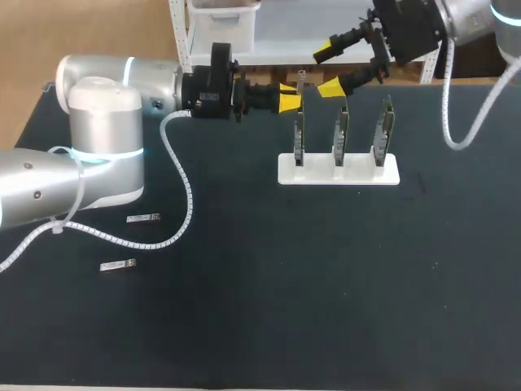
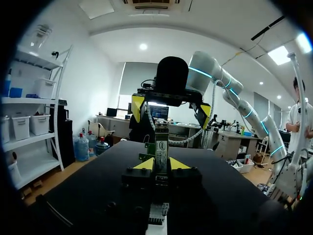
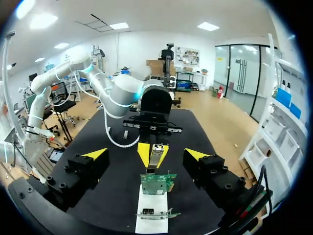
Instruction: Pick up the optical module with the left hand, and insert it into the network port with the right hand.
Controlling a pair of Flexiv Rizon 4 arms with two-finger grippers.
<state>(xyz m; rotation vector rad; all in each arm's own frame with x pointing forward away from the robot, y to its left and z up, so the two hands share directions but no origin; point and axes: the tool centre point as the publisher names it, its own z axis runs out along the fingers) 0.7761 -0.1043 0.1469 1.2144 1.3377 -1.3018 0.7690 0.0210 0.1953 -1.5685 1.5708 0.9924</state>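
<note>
My left gripper (image 1: 290, 99) reaches in from the left and is shut on a small silver optical module (image 2: 161, 146), held just above the leftmost green network card (image 1: 299, 134). The right wrist view shows the left gripper's yellow fingertips (image 3: 143, 152) clamping the module (image 3: 156, 153) above that card (image 3: 158, 182). Past the module, at the table's back, my right gripper (image 1: 327, 69) stands open with nothing between its fingers. From the left wrist view the right gripper (image 2: 171, 107) faces my left gripper (image 2: 161, 165) with its jaws wide apart.
Three green cards stand upright in a white holder (image 1: 338, 169) at the middle back. Two spare modules (image 1: 143, 218) (image 1: 117, 265) lie on the black table at the front left, beside the left arm's coiled white cable (image 1: 183, 191).
</note>
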